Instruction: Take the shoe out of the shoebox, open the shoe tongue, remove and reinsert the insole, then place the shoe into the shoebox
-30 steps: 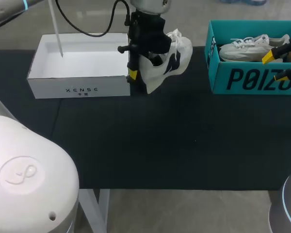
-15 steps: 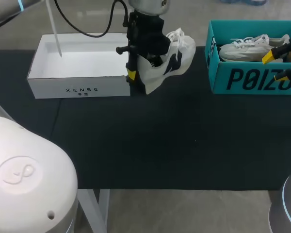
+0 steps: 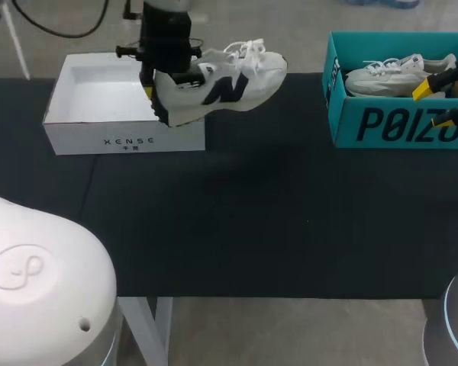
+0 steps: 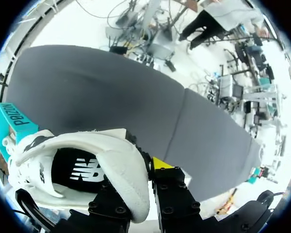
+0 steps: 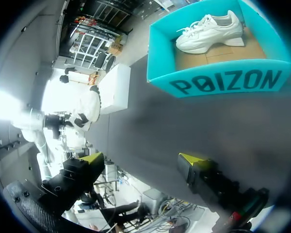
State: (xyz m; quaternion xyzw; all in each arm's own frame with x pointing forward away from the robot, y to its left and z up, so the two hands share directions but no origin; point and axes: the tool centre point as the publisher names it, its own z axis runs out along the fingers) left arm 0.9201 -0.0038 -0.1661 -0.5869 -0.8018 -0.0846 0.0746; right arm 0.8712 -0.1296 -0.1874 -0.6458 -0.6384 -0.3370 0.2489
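The left hand (image 3: 157, 93) grips the shoe (image 3: 229, 80) by its heel at upper left, above the white shoebox's (image 3: 99, 141) right end. The toe points right, toward the open right hand (image 5: 141, 159), well apart.

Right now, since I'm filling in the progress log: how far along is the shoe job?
Done: the white shoe is out of the white shoebox. In hand: the left gripper, shut on its heel, holds it above the box's right end. The insole lies inside, removed-and-reinserted or untouched I cannot tell. Left: at least setting the shoe into the box. The right gripper is open.
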